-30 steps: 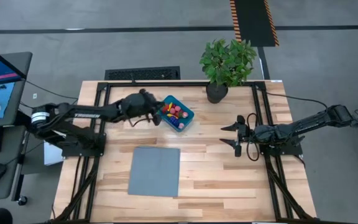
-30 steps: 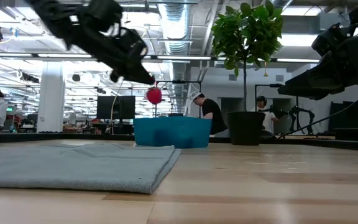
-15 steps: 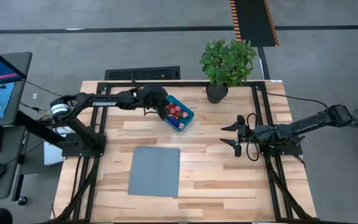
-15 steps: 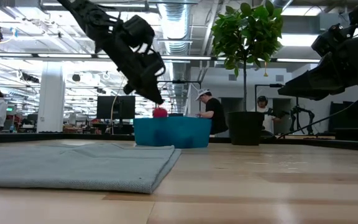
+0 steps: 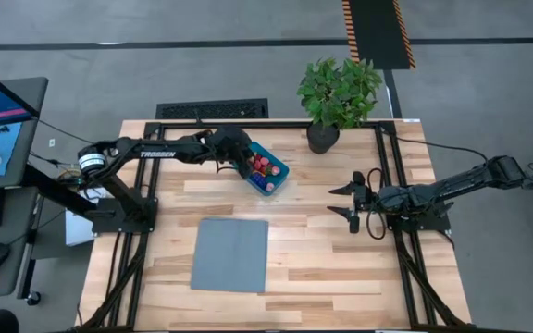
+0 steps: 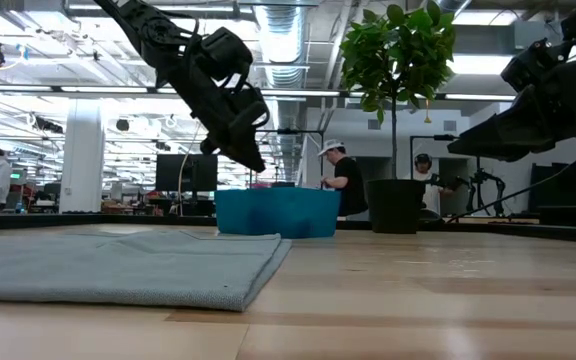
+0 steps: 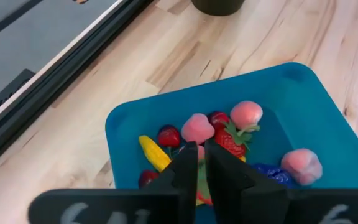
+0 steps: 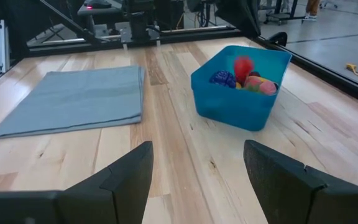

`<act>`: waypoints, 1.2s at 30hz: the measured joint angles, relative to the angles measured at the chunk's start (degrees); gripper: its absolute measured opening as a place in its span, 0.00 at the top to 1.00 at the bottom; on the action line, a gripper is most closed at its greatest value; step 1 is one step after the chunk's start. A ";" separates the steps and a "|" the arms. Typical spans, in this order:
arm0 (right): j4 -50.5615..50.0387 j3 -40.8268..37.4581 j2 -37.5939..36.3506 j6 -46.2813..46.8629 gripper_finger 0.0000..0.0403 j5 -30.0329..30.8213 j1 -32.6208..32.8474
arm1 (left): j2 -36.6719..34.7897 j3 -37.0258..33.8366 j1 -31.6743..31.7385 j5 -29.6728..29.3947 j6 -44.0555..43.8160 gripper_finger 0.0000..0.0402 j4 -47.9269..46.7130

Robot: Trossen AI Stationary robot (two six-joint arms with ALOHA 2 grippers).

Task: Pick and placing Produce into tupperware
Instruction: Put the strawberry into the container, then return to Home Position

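Produce (image 7: 221, 134): small glossy toy pieces, rounded, red, pink and yellow, heaped in the tupperware (image 5: 276, 173), a smooth teal tub at the table's far side. Your left gripper (image 5: 240, 159) hangs over it, jaws nearly together, nothing seen between them; part them fully, then lift straight. Right gripper (image 5: 353, 200) waits apart, jaws wide.

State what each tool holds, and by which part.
Nothing held: left tool hangs nearly shut over the tupperware; right tool open, empty.
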 joint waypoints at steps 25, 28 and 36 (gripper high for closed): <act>-0.20 0.00 -0.02 0.00 0.32 0.00 -0.01 | -17.64 -1.77 -5.15 18.87 2.42 0.83 9.89; -0.17 0.00 0.00 0.00 0.32 0.00 -0.01 | -23.00 -3.94 -8.47 16.27 2.65 0.84 10.96; -0.20 0.00 0.00 0.00 0.32 0.00 -0.01 | -38.76 -12.71 -17.28 13.01 4.15 0.84 13.51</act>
